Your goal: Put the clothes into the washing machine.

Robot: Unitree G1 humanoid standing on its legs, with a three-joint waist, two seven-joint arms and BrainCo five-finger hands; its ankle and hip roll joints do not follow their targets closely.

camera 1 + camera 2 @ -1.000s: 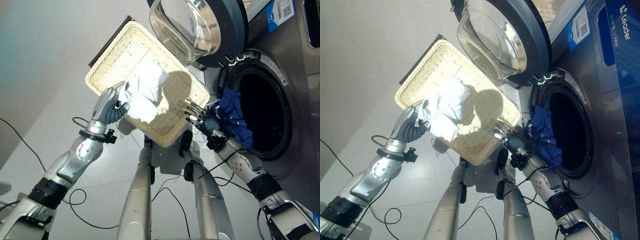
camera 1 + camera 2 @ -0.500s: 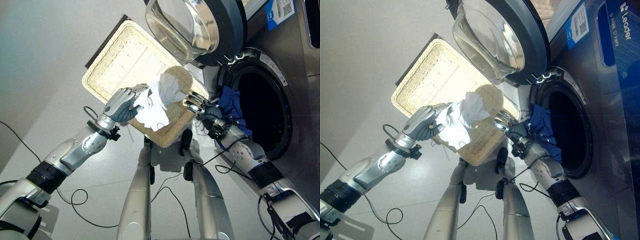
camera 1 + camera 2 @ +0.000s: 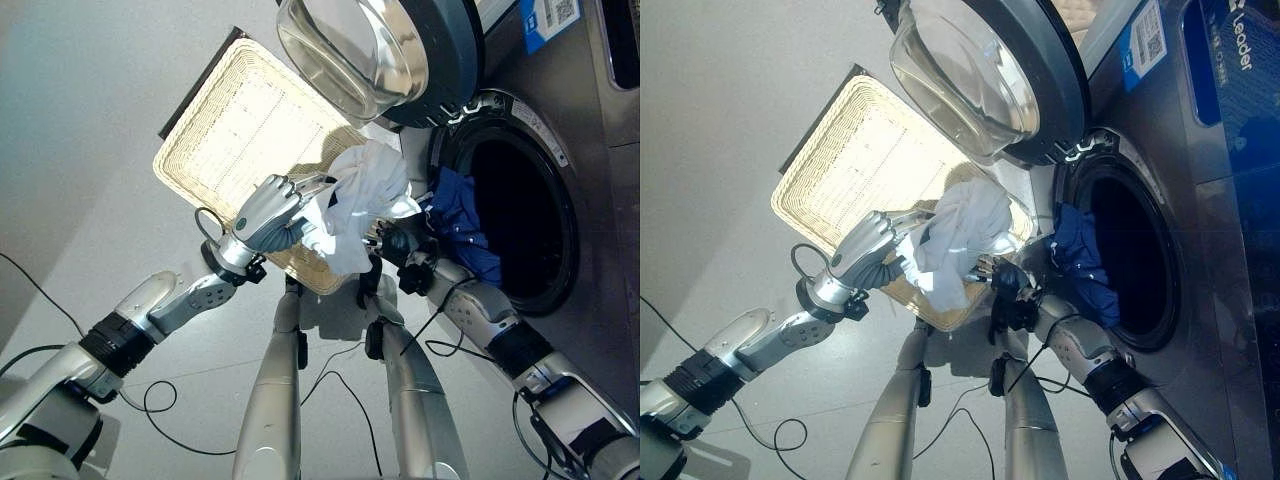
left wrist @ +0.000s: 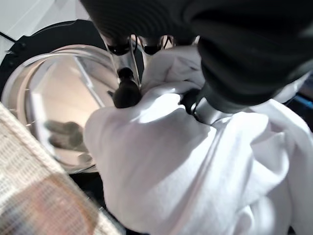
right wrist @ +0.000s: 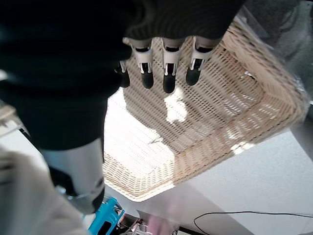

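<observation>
White garment (image 3: 362, 200) gripped by left hand (image 3: 266, 212) above wicker basket (image 3: 235, 125), blue cloth (image 3: 462, 225) in washer drum (image 3: 520, 215), right hand (image 5: 164, 68) relaxed.

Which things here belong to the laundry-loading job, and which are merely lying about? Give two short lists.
Belonging to the job:
white garment, clutched in the left hand
blue garment, draped over the drum's rim
washing machine with its door open
wicker basket
right hand, open beside the white garment

Merely lying about:
dark board under the basket's far edge
</observation>
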